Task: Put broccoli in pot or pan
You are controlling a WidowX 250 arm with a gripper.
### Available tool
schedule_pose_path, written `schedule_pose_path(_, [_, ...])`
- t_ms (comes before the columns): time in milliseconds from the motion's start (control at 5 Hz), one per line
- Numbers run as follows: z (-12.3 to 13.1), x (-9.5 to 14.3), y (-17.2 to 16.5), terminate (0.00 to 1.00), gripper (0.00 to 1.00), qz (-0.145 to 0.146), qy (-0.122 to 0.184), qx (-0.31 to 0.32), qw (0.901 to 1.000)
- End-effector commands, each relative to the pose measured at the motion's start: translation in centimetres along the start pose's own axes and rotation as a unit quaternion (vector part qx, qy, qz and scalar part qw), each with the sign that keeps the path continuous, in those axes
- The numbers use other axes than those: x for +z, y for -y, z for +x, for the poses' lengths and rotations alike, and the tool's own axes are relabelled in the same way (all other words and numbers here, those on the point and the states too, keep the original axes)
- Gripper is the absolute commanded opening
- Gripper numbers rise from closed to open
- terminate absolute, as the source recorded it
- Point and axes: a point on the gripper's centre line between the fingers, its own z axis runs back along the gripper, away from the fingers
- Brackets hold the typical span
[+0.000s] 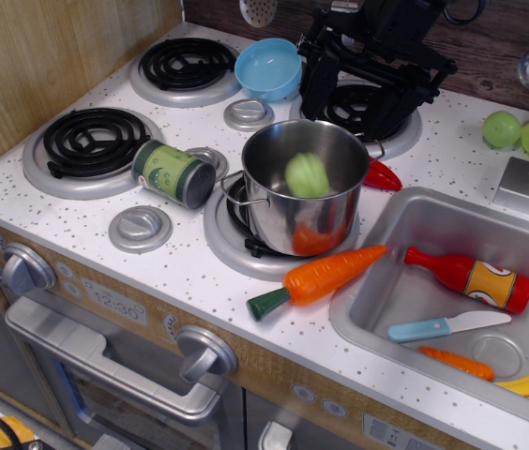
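Broccoli point(307, 174) blurry, dropping into pot point(302, 211); gripper point(363, 80) above, looking open & empty; maybe bouncing out, or arm bumping rim

Pale-green lumpy plastic broccoli point(308, 174), motion-blurred; shiny steel cylindrical pot point(304, 188); light-blue plastic bowl point(267, 68); orange plastic carrot point(322, 277), green tip; white speckled counter surface point(189, 272); black tool point(372, 66).

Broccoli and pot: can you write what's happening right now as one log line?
broccoli: blurred, inside pot mouth | pot: upright on front burner | gripper: above back burner, empty
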Motion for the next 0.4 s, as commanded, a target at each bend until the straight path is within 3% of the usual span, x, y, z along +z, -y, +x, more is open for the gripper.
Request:
schedule_pose_path(0, [0.47, 2.35, -1.06, 0.0, 1.0, -0.025, 0.028, 0.017, 0.9992])
schedule_pose_path(200, [0.47, 2.35, -1.06, 1.0, 1.0, -0.025, 0.028, 0.017, 0.9992])
